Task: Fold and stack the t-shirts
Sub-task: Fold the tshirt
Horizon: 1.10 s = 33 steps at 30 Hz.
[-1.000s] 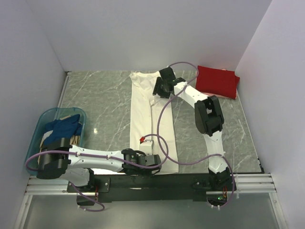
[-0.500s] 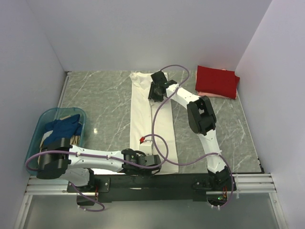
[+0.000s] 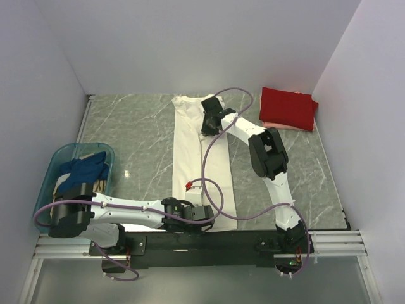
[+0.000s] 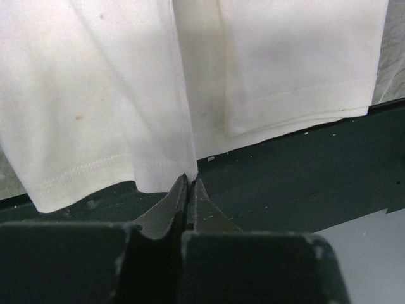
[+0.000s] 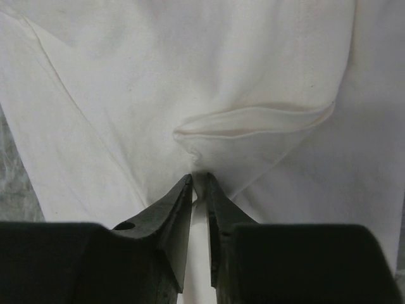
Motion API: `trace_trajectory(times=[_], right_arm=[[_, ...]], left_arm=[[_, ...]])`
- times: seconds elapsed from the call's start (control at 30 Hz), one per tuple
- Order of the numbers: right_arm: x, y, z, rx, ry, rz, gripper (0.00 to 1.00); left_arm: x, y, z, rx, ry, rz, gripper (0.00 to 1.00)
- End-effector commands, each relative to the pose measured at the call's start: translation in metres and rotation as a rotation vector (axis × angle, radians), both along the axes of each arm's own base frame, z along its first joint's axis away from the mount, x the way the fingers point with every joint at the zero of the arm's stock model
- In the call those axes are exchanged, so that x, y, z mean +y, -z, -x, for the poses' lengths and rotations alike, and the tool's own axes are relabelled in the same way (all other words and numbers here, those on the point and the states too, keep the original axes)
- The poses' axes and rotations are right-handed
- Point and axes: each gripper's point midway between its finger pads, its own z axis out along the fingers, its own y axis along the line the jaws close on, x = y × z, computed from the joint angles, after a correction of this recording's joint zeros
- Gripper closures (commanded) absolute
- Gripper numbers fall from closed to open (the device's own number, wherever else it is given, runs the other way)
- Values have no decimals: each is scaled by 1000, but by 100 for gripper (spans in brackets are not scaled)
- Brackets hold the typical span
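Writing on the cream-white t-shirt (image 3: 188, 152): none readable.
Labels, brands, numbers, signs elsewhere: none readable.

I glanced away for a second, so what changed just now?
The right tool came down onto the far end of the cream-white cloth t-shirt and closed on a fold. The left tool stays clamped on its near hem; the folded red cloth t-shirt is unmoved.

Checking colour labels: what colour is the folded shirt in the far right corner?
The folded shirt is red, clearest in the top external view.
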Motion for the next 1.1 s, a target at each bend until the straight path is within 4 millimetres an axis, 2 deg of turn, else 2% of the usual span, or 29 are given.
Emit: trace_trajectory(times=[0.0, 0.07, 0.17, 0.7, 1.07], right_arm=[[-5, -24, -2, -46, 9, 5, 81], [-5, -26, -2, -49, 8, 4, 91], [-4, -32, -4, -60, 5, -1, 100], [-19, -69, -11, -128, 36, -15, 100], [-34, -50, -14, -97, 61, 3, 100]], left_arm=[[-5, -6, 3, 4, -10, 39, 99], [-6, -7, 2, 3, -10, 44, 99], [-5, -6, 3, 4, -11, 40, 99], [-6, -6, 2, 5, -12, 41, 99], [-11, -4, 4, 8, 9, 50, 99]])
